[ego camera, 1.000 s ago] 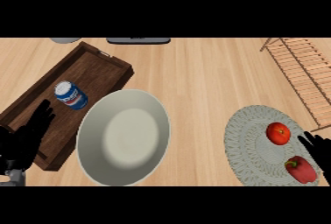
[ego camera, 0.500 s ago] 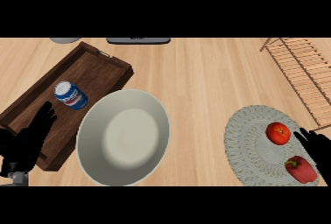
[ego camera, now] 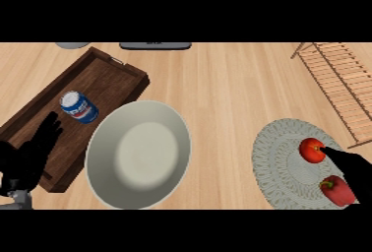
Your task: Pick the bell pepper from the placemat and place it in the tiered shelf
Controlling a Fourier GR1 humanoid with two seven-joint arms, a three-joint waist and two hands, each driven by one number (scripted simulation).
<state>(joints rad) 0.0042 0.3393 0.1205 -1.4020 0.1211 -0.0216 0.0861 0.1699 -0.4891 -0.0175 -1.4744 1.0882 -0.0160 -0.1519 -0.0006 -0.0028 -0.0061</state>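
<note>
A red bell pepper point(ego camera: 336, 191) lies on the round grey placemat point(ego camera: 283, 167) at the lower right. A red tomato point(ego camera: 312, 150) sits just above it on the same mat. My right hand point(ego camera: 354, 166) comes in from the right edge, open, between the two. Its fingertips point(ego camera: 325, 148) reach the tomato's right side, and its palm hides part of the pepper's upper edge. The wooden tiered shelf point(ego camera: 335, 81) stands at the upper right. At the lower left my left hand point(ego camera: 27, 158) rests open over the tray's near end.
A large pale bowl point(ego camera: 139, 153) fills the middle of the counter. To its left, a dark wooden tray point(ego camera: 94, 83) holds a blue and white can point(ego camera: 78, 107). A dark flat object point(ego camera: 155, 46) and a grey one point(ego camera: 71, 45) lie at the far edge.
My right hand has moved left and slightly up over the placemat, so its fingertips now reach the tomato. The left hand has barely moved.
</note>
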